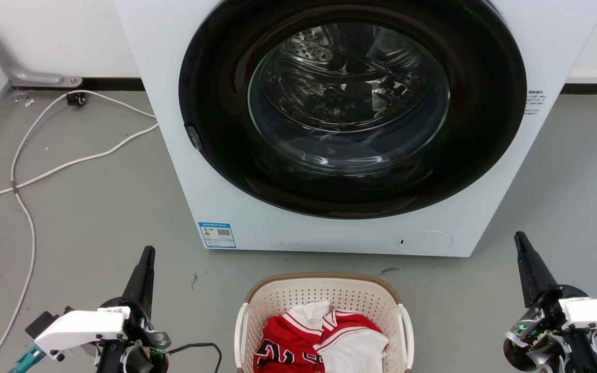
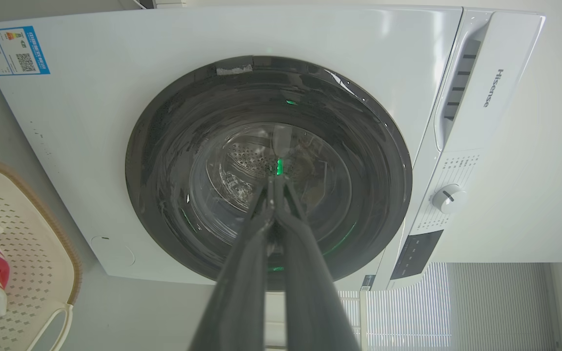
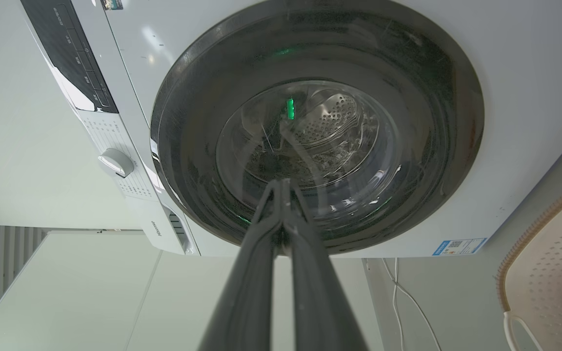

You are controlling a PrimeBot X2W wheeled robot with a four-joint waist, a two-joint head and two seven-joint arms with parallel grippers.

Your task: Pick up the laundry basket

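Head view: red-white clothes (image 1: 319, 336) in laundry basket (image 1: 324, 295); wrist views: jaws pressed together

Cream, red and white on grey

The laundry basket (image 1: 298, 296) is cream-white and dotted with perforations, under a brown woven-look rim (image 1: 324, 276). The clothes (image 1: 288, 344) are red and white with striped trim. The washer (image 1: 174, 155) is white, with a black door ring (image 1: 215, 129) and a blue label (image 1: 217, 234). The floor (image 1: 96, 223) is grey.

Perforated plastic laundry basket (image 1: 323, 295), woven-look rim
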